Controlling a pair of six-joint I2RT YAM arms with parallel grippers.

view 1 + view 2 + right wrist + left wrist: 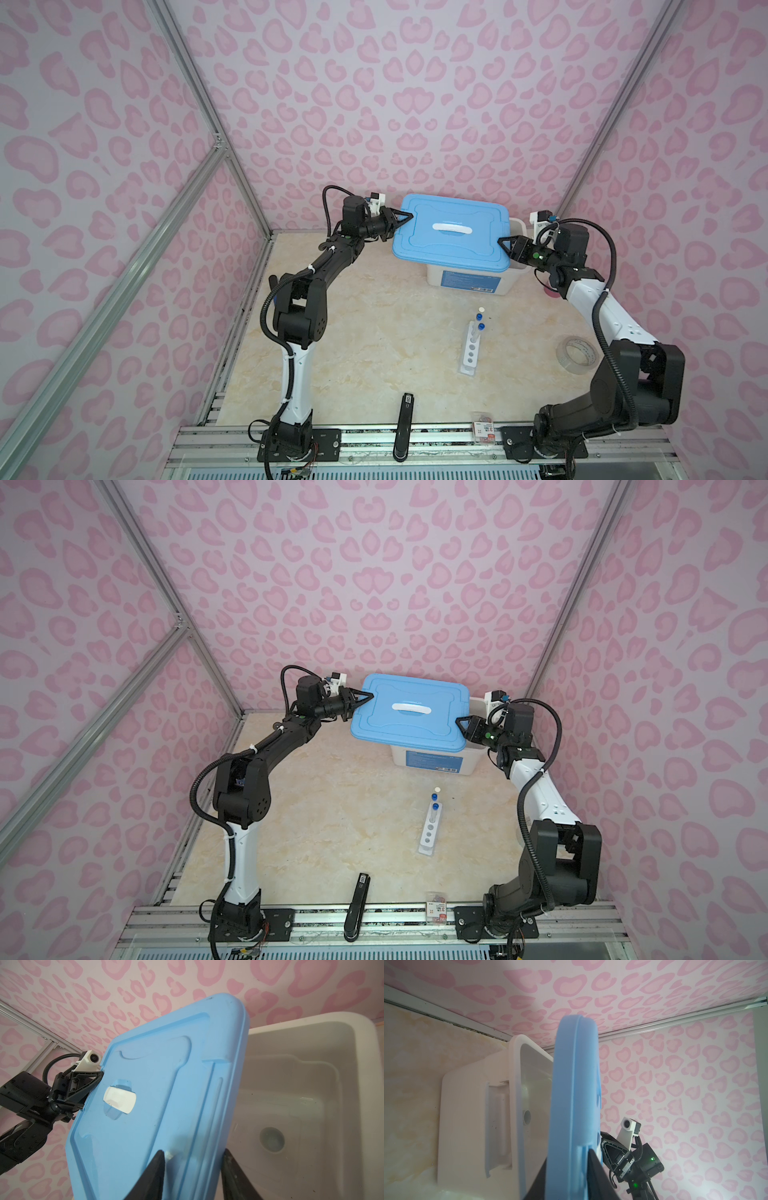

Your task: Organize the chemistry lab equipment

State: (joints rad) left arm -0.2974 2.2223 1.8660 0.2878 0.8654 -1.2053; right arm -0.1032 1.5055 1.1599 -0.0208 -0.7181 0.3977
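A blue lid [453, 249] with a white handle hangs tilted just above the white bin [465, 282], shifted left so the bin's right rim shows. My left gripper [409, 216] is shut on the lid's left edge [575, 1084]. My right gripper [500, 241] is shut on its right edge, one finger on top [160, 1159] and one under the rim. The white holed rack [470, 349] lies on the table in front with two blue-capped test tubes [481, 322] at its far end. A tiny pale cup [481, 310] stands just beyond it.
A clear tape roll [577, 355] sits at the right. A black stick-like tool [404, 428] and a small packet [483, 430] lie at the front edge. A round grey shape [271, 1139] shows on the bin's floor. Walls stand close behind the bin.
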